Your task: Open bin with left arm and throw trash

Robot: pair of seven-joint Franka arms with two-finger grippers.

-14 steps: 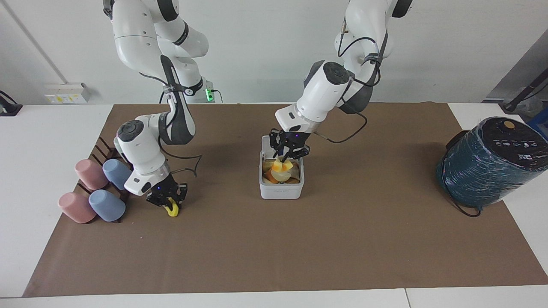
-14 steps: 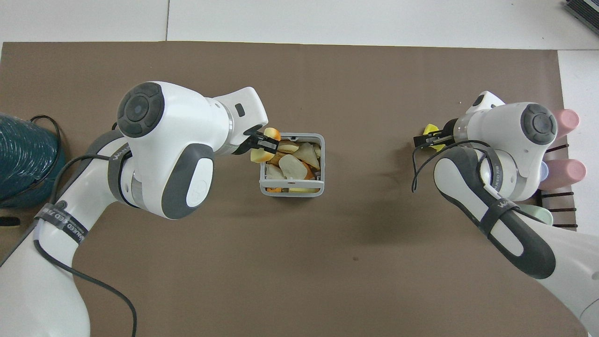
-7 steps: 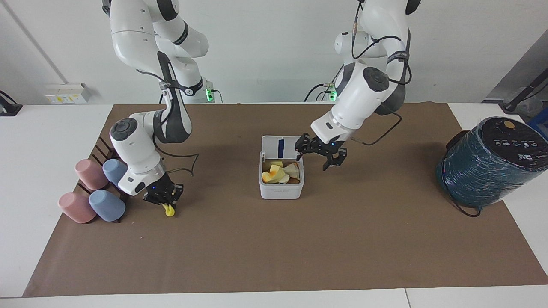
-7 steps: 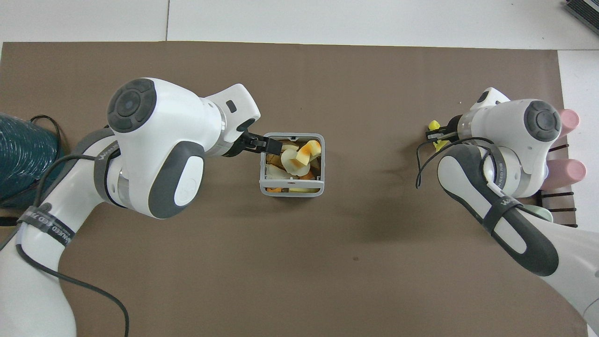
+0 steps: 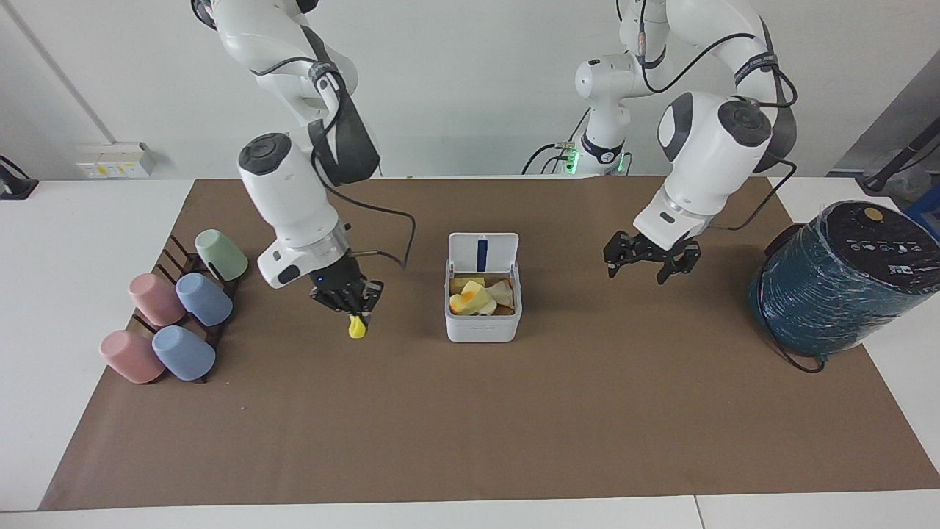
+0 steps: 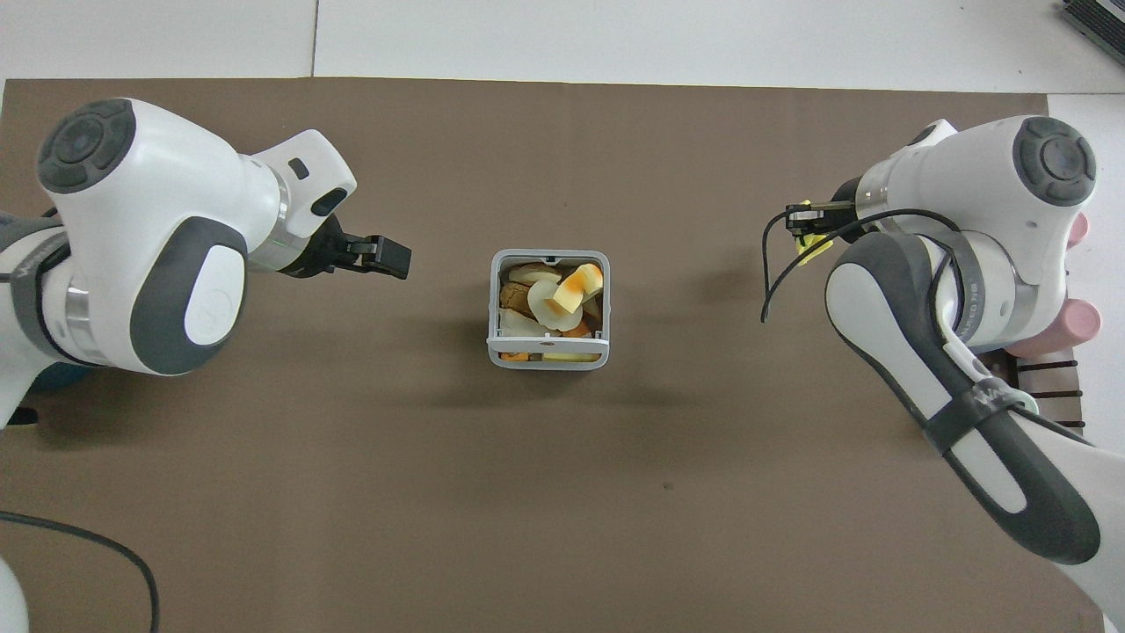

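Standing mid-desk, bin [image 5: 483,317] with lid upright, heaped with scraps. Yellow scrap [image 5: 357,328] pinched in right tool [image 5: 346,304], raised over mat between bin and cup rack [image 5: 192,294]; bin lies toward left arm's end from it (likely next drop). Left tool [image 5: 651,258] empty, fingers spread, over bare mat beside bin.

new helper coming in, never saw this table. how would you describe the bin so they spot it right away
Start at the brown mat that covers the table and look to its middle, between the left gripper and the right gripper. There stands the bin, a small white square box. Its hinged lid stands open with a blue strip inside, and it is full of yellow and orange scraps, unlike the big dark teal appliance.
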